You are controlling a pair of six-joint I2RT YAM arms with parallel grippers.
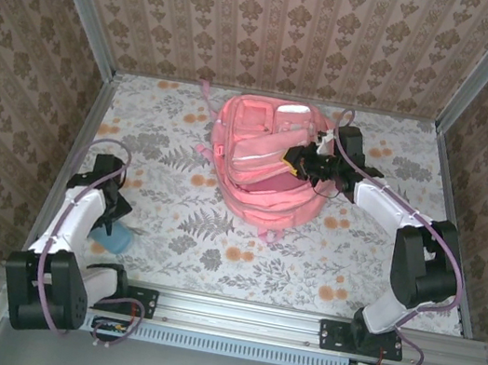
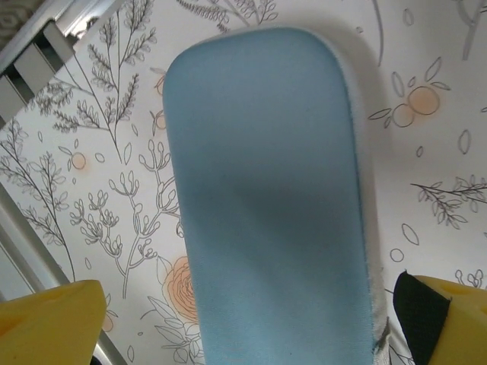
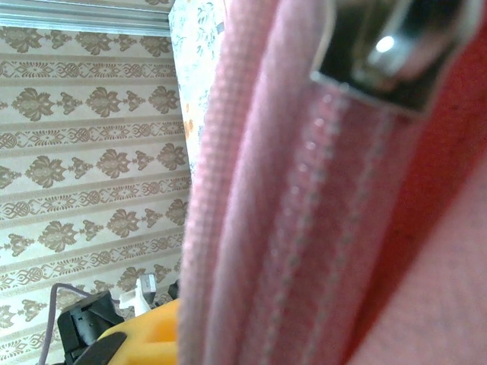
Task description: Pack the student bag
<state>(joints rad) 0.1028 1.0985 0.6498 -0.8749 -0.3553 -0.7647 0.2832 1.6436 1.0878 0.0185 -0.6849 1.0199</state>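
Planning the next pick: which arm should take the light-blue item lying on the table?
Left. The left gripper hangs open right over the light-blue item, a finger on each side. The right gripper is across the table, seemingly clamped on the student bag at its opening.

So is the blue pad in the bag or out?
Out. The blue pad lies flat on the floral table, under the open left tool, apart from the pink bag.
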